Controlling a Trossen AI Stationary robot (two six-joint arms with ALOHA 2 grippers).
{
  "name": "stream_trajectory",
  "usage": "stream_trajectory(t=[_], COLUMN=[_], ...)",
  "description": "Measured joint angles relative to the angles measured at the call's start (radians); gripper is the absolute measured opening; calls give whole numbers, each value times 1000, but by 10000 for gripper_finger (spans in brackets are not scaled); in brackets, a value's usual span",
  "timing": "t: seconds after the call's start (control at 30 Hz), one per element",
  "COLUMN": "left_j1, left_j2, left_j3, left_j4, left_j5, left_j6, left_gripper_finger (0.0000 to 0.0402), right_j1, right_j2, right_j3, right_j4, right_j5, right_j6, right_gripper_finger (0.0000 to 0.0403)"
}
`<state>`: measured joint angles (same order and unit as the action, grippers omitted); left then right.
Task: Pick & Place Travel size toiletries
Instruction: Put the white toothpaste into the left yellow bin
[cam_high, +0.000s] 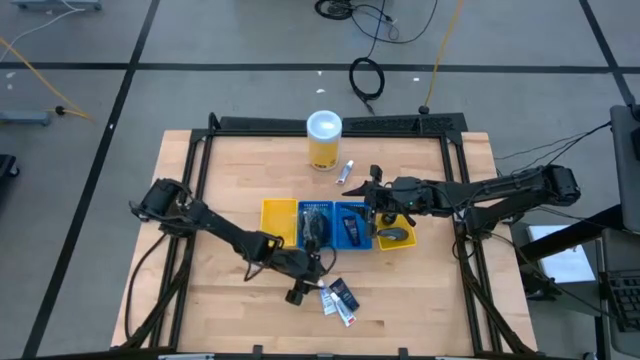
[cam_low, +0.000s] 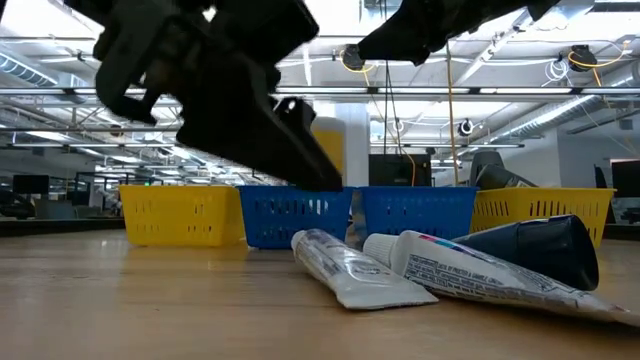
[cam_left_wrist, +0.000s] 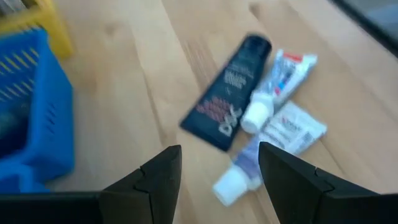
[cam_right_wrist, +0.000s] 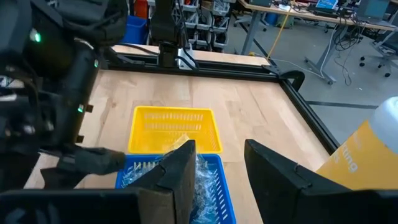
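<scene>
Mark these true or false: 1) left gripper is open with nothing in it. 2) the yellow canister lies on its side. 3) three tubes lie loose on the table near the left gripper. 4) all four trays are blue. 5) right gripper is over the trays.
1) True: the left gripper is open and empty, pointing at the tubes.
2) False: the yellow canister stands upright behind the trays.
3) True: a dark tube and two white tubes lie together on the wood.
4) False: the row runs yellow tray, two blue trays, yellow tray.
5) True: the right gripper is above the blue trays, empty.
</scene>
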<state>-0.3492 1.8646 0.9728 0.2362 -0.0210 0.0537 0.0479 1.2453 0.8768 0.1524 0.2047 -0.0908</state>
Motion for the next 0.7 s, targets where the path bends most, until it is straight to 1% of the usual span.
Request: stream_trajectory(t=[0.23, 0.57, 0.7], left_j1=[1, 14, 22], left_j2=[25, 66, 93], left_j3=[0, 0, 0], left_j4=[4, -17, -6], left_j5=[80, 85, 121], left_j6=[-10, -3, -10], left_gripper_finger=[214, 214, 214], right_j1=[0, 0, 0], right_j2=[0, 0, 0], right_j3=[0, 0, 0], right_j4=[-3, -7, -7], right_j5=[0, 0, 0], right_j6=[0, 0, 0], right_gripper_finger=[130, 130, 130])
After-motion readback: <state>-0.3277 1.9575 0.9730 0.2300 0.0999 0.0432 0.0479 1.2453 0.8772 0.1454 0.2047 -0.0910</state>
